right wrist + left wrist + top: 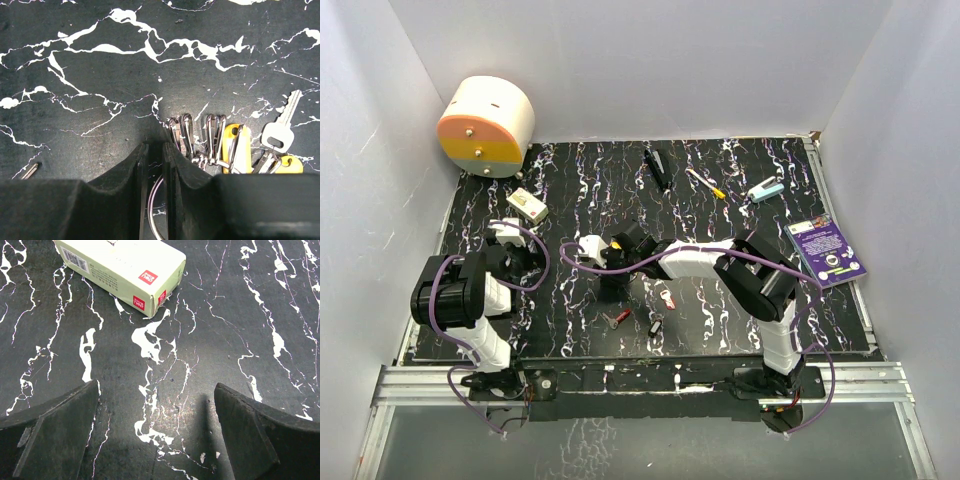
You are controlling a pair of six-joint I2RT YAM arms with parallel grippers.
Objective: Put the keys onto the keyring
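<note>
Keys (237, 150) rest on your black marbled table (740, 190). A pale box (120, 267) lies near your left gripper (156, 387), which hangs wide open. Your right gripper (155, 147) is closed to a thin slit, the yellow-headed bunch just beside its finger, the keyring (150, 212) wire showing in the slit.

One red key (620, 315), one pink key (667, 298), one black key (655, 325), two yellow-headed keys (245, 155), one bare silver key (280, 131), one keyring (150, 207), one green box (120, 270), one purple booklet (827, 252)
</note>
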